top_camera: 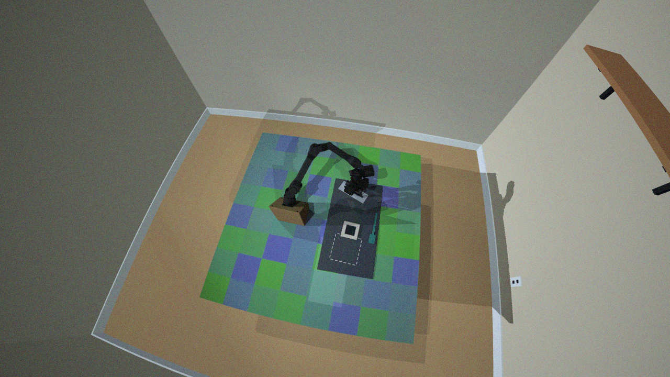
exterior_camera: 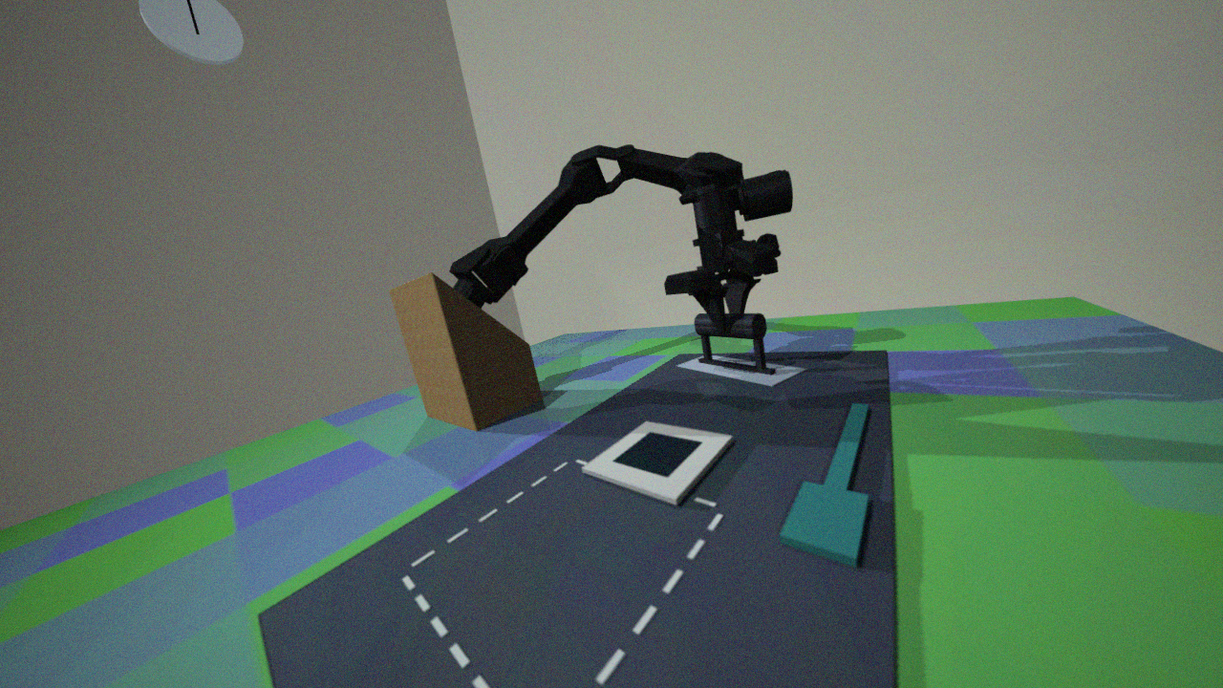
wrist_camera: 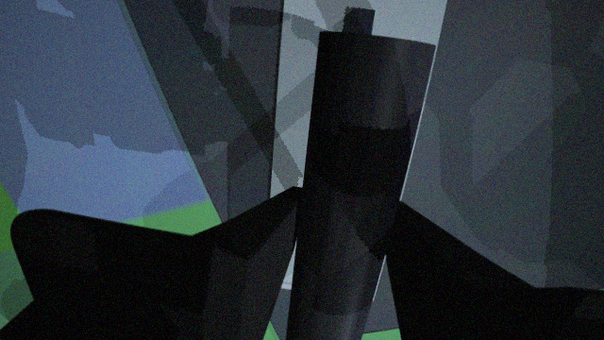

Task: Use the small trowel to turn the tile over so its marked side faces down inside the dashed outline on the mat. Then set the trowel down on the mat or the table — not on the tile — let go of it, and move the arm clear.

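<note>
My gripper [top_camera: 357,188] [exterior_camera: 729,316] [wrist_camera: 344,205] is shut on the black cylindrical handle of the small trowel [exterior_camera: 780,376] [wrist_camera: 363,90]. The trowel's thin pale blade lies flat at the far end of the dark mat [top_camera: 367,262] [exterior_camera: 513,598], below the handle on two short posts. The white tile [top_camera: 350,230] [exterior_camera: 662,453] lies flat on the mat with its dark square mark facing up. It covers part of the far side of the dashed outline [exterior_camera: 645,619]; most of the outline lies on the near side of the tile. The fingertips are partly hidden by the handle in the wrist view.
A teal flat-bladed tool [top_camera: 371,238] [exterior_camera: 825,517] lies on the mat beside the tile, near the mat's right edge. The arm's wooden base block [top_camera: 289,213] [exterior_camera: 479,368] stands left of the mat on the checkered table top [top_camera: 276,247] [exterior_camera: 1026,530].
</note>
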Motion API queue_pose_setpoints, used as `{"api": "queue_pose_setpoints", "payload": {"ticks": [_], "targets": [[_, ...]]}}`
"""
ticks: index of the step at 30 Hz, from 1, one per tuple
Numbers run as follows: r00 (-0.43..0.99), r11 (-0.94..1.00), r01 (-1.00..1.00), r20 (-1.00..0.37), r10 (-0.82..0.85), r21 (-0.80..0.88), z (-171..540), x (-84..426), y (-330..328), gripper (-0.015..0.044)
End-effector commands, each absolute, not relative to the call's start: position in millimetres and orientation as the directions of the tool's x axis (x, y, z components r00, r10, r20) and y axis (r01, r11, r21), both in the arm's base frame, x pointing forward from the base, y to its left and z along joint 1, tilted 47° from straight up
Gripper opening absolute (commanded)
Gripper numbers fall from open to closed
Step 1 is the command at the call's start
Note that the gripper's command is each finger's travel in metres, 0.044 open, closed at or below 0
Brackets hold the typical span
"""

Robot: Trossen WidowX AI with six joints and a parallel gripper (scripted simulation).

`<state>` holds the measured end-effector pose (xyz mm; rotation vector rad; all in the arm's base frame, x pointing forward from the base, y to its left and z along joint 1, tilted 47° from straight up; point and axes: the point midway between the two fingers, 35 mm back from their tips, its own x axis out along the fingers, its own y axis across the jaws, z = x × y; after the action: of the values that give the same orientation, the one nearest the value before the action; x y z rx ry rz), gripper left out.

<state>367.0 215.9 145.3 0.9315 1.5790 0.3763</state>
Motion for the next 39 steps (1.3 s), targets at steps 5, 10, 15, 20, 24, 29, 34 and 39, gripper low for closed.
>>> {"api": "queue_pose_setpoints", "payload": {"ticks": [5, 10, 15, 20, 24, 29, 34, 39], "targets": [[0.025, 0.667, 0.123, -0.674, 0.738, 0.735, 145.4, 367.0, 216.9, 0.013], [0.025, 0.674, -0.026, -0.674, 0.738, 0.738, 145.4, 367.0, 216.9, 0.013], [0.025, 0.667, -0.173, -0.674, 0.738, 0.725, 145.4, 367.0, 216.9, 0.013], [0.025, 0.646, -0.312, -0.674, 0.738, 0.696, 145.4, 367.0, 216.9, 0.013], [0.025, 0.62, -0.419, -0.674, 0.738, 0.664, 145.4, 367.0, 216.9, 0.013], [0.025, 0.575, -0.545, -0.674, 0.738, 0.61, 145.4, 367.0, 216.9, 0.013], [0.025, 0.519, -0.659, -0.674, 0.738, 0.544, 145.4, 367.0, 216.9, 0.013], [0.025, 0.5, -0.69, -0.674, 0.738, 0.523, 145.4, 367.0, 216.9, 0.013]]}}
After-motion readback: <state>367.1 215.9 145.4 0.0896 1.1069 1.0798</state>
